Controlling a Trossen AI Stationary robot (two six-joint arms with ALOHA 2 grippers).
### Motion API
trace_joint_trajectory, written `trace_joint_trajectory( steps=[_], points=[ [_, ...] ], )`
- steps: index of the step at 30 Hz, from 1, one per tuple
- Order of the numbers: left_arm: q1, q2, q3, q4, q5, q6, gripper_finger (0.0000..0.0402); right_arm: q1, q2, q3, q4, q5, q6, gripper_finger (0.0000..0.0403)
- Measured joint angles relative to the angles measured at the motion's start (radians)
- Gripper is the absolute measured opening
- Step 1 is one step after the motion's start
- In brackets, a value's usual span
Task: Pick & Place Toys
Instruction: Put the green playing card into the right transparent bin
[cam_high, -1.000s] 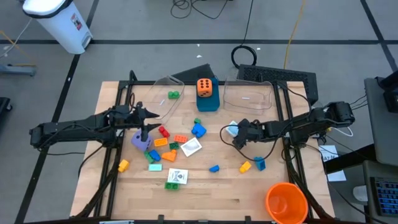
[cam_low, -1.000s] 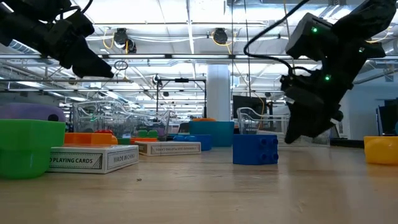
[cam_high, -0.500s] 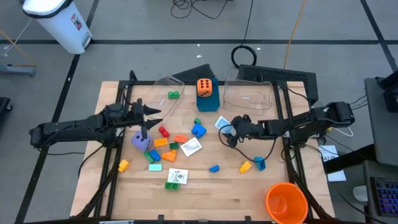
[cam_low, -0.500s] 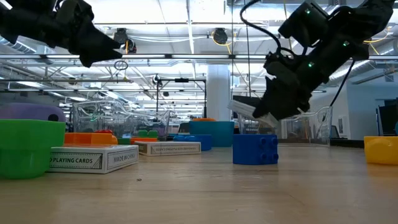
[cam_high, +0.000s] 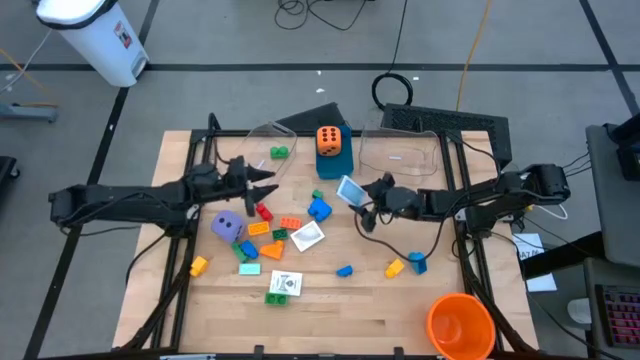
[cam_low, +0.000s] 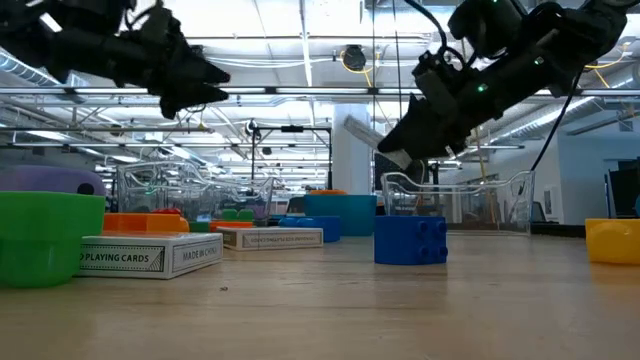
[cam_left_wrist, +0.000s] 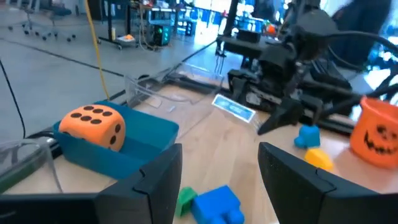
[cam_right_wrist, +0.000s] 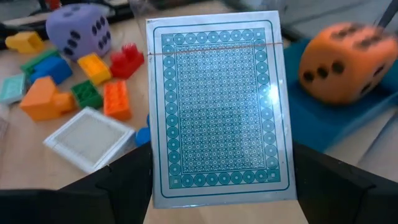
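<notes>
From above, the right gripper (cam_high: 362, 195) sits at centre frame, clamped on a card (cam_high: 349, 189) pack just right of the blue box (cam_high: 333, 165) with the orange die (cam_high: 330, 139) on it. The left gripper (cam_high: 262, 183) hangs at centre left, over the red brick (cam_high: 263, 211), jaws apart and empty. The purple die (cam_high: 228, 226) and most bricks lie just below it.

Down at table height, the card (cam_low: 366, 133) pack shows edge-on, tilted and well off the wood, upper middle of frame. The blue brick (cam_low: 411, 240) sits beneath.

Left wrist view: fingers (cam_left_wrist: 153, 183) spread, nothing between them, the orange die (cam_left_wrist: 97, 124) at left and the other arm carrying the card (cam_left_wrist: 234, 108) pack centre frame.

Right wrist view: the card (cam_right_wrist: 219, 106) pack fills the middle, gripped by its side edges near its lower end.

Here's the worry: slick card pack, pinched by its two side edges. A quick swing could let it pivot or slide out, and if it drops it may land among the bricks rather than in a tub (cam_high: 400, 152).
</notes>
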Motion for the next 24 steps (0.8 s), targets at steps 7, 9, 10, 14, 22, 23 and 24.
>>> trace_joint_trajectory(
  steps=[7,9,10,14,22,23,24],
  points=[
    [0.057,0.199,0.189,-0.066,0.092,-0.047,0.0214,0.002,0.0,0.015,0.031,0.034,-0.136,0.0311],
    [0.065,0.262,0.261,-0.1,0.113,-0.047,0.0214,0.003,0.0,0.027,0.028,0.057,-0.178,0.0311],
    [0.069,0.292,0.299,-0.127,0.116,-0.049,0.0214,0.003,0.0,0.032,0.027,0.065,-0.199,0.0311],
    [0.086,0.412,0.44,-0.214,0.131,-0.094,0.0214,0.013,0.0,0.036,0.034,0.147,-0.297,0.0311],
    [0.117,0.612,0.648,-0.312,0.218,-0.232,0.0214,0.036,0.0,0.036,0.043,0.242,-0.409,0.0311],
    [0.117,0.635,0.669,-0.311,0.248,-0.237,0.0214,0.035,0.0,0.036,0.044,0.242,-0.412,0.0311],
    [0.117,0.655,0.69,-0.309,0.273,-0.239,0.0214,0.035,0.0,0.037,0.044,0.243,-0.415,0.0311]
  ],
)
